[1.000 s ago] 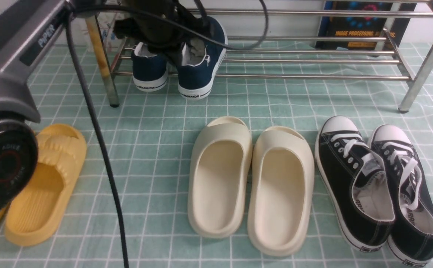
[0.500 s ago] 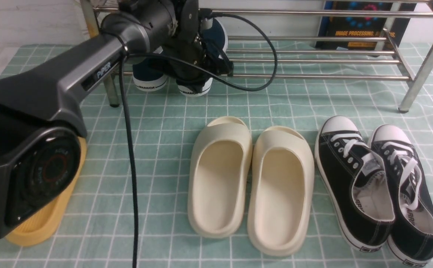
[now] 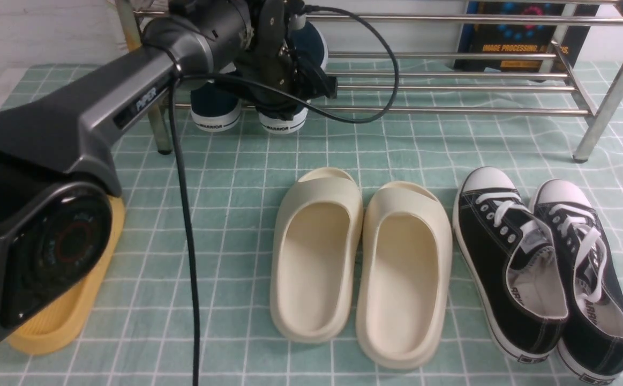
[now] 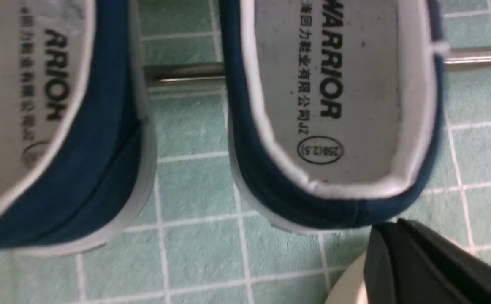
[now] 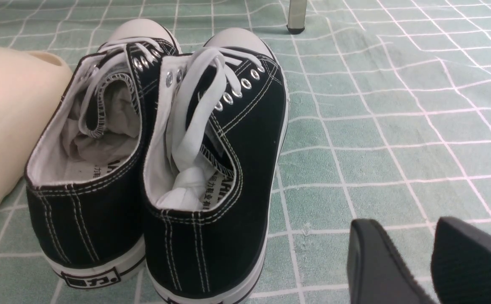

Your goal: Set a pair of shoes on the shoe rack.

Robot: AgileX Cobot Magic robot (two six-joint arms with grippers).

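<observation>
Left arm (image 3: 129,102): showing dark grey metallic links; black panel bearing white "PIPER" lettering; large round glossy black joint cap carrying a faint reddish ring; black cable (image 3: 184,198) running along, looping near the wrist.

Access to the lower tier of the steel rack (image 3: 461,111) is unobstructed from the front across its middle and right portions, up to the right rear, where a dark book (image 3: 509,37) stands behind the bars. At the left portion, the two navy sneakers (image 3: 283,122) and the left arm (image 3: 129,96) obstruct entry; a narrow gap separates the sneakers. A black cable (image 3: 185,214) crosses the clearance left of the cream slides (image 3: 316,262). Between these slides and the black sneakers (image 3: 515,268), passage is narrow.
</observation>
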